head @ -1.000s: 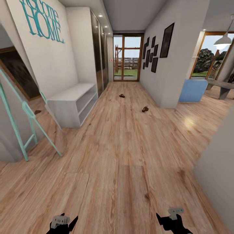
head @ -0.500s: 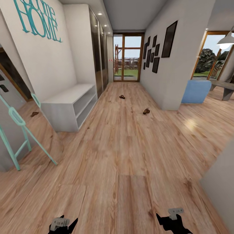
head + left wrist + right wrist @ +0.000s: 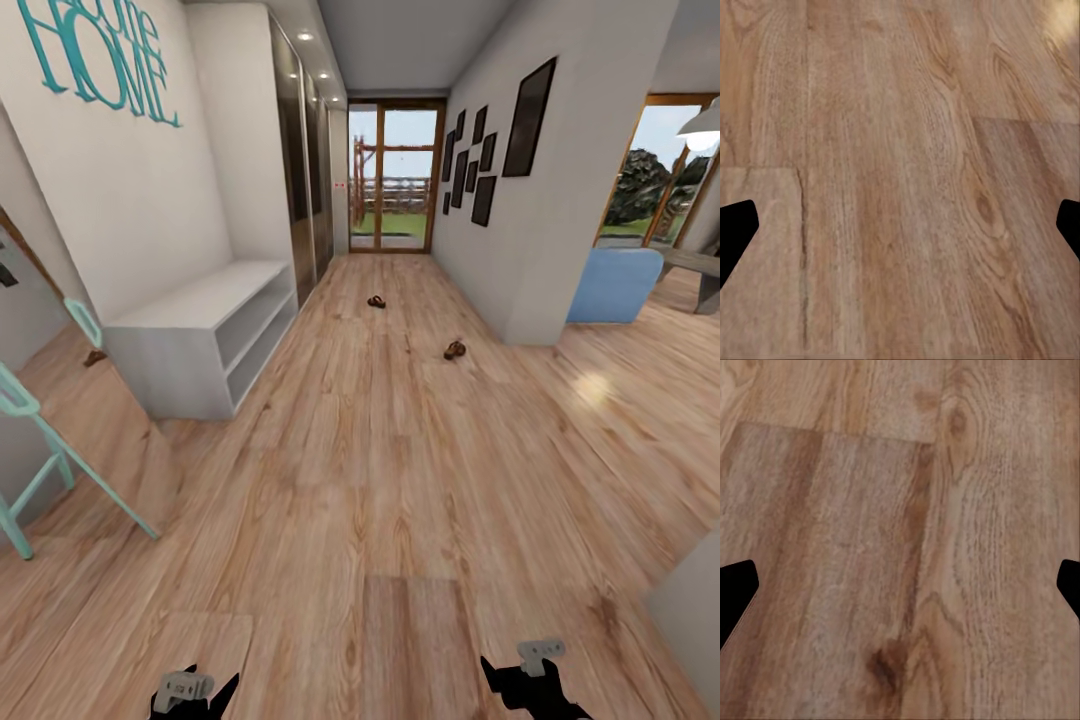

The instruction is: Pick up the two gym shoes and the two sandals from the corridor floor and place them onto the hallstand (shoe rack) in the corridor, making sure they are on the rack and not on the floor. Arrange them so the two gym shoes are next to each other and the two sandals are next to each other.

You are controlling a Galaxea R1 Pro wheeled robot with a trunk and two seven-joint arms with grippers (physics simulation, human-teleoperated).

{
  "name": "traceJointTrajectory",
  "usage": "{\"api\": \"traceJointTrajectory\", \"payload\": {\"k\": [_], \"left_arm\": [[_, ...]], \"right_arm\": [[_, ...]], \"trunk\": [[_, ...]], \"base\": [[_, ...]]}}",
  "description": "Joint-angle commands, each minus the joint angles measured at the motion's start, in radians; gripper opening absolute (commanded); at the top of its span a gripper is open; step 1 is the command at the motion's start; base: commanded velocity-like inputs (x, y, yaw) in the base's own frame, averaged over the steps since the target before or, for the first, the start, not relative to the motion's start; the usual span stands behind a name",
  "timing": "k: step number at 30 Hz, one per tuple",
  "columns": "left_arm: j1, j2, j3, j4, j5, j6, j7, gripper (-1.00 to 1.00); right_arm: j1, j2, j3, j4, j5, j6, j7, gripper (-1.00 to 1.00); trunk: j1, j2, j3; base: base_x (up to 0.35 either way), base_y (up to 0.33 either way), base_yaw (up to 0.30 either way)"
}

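Two sandals: lying apart on the corridor floor point(image 3: 380, 450), the farther sandal point(image 3: 376, 301) just above the centre of the head frame and the nearer sandal point(image 3: 455, 350) right of centre, close to the right-hand wall corner; neither is touching anything but the planks.
Gym shoes: not something I am making out on the stretch of floor in front.
White bench point(image 3: 205, 340): standing against the wall in the left middle of the head frame, two open shelves and a bare top, no upper shelves, so probably the rack the shoes are meant for.
Left tool point(image 3: 192, 692): hanging low at the bottom left edge of the head frame, fingers spread wide, carrying nothing.
Right tool point(image 3: 532, 683): hanging low at the bottom right edge, fingers likewise spread, carrying nothing.
Why held so: both arms are looking tucked and idle, which fits a robot driving toward sandals that are well out of reach.
Head view: giving the sandals, bench, mint ladder point(image 3: 60, 440) and far glass door point(image 3: 390, 175).
Wrist views: giving close plank grain and knots, with black fingertips point(image 3: 736, 232) at opposite edges confirming the open spread.
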Motion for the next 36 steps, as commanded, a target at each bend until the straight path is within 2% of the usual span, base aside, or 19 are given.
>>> {"api": "traceJointTrajectory", "payload": {"k": [1, 36], "left_arm": [[-0.001, -0.001, 0.008, 0.001, -0.01, -0.005, -0.004, 1.0], [-0.001, 0.0, 0.01, 0.0, -0.011, -0.005, -0.004, 1.0]], "right_arm": [[-0.001, 0.0, 0.001, 0.001, 0.0, -0.003, 0.003, 1.0], [-0.001, -0.002, 0.001, 0.002, -0.001, -0.003, 0.003, 1.0]], "trunk": [[0.0, 0.0, -0.001], [0.0, 0.0, -0.001]], "base": [[0.337, 0.0, 0.0], [0.337, 0.0, 0.0]]}}
